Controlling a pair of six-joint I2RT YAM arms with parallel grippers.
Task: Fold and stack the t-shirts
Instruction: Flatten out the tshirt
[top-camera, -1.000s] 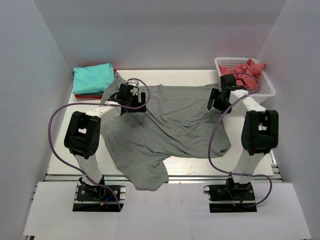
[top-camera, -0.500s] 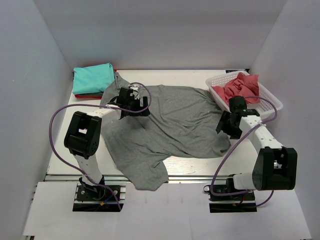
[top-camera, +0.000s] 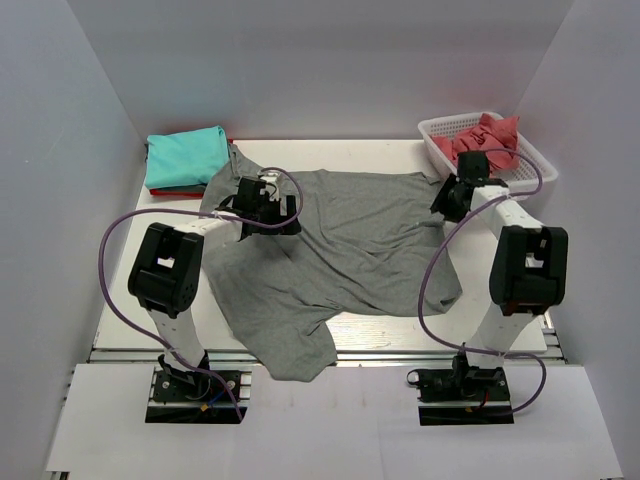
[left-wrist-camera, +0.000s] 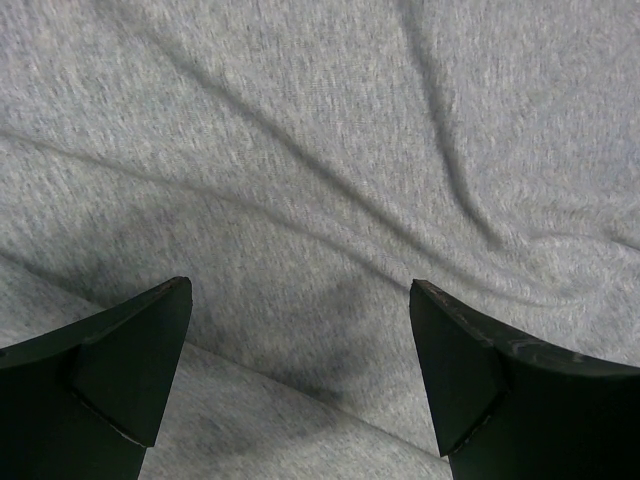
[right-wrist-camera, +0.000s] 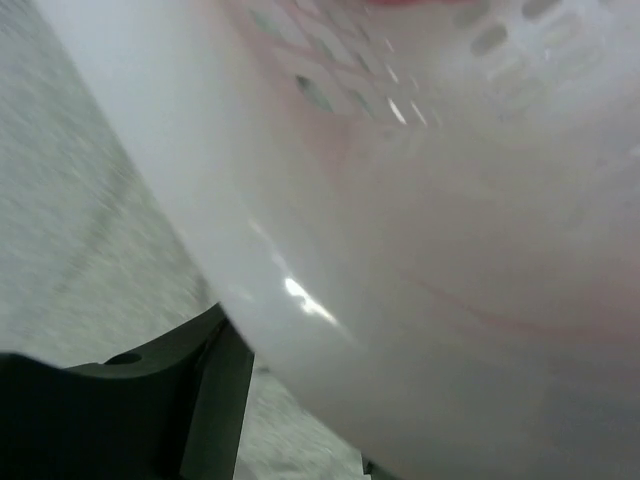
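Observation:
A grey t-shirt (top-camera: 350, 245) lies spread and wrinkled over the table, one part hanging over the near edge. My left gripper (top-camera: 268, 212) is low over its upper left part. In the left wrist view it (left-wrist-camera: 300, 330) is open, with only grey cloth (left-wrist-camera: 320, 150) under it. A teal t-shirt (top-camera: 185, 155) lies folded on a red one (top-camera: 165, 191) at the far left. A coral-pink t-shirt (top-camera: 487, 138) sits in the white basket (top-camera: 436, 150). My right gripper (top-camera: 458, 180) is at the basket's near left side, and the basket wall (right-wrist-camera: 450, 250) fills its wrist view between the jaws (right-wrist-camera: 300, 400).
White walls close in the table on the left, back and right. The basket stands askew at the far right corner. The right arm's purple cable (top-camera: 435, 270) loops over the shirt's right side.
The basket swung toward the near right with my right gripper, then came back to the far right corner, now turned. My left gripper stayed almost still over the grey shirt.

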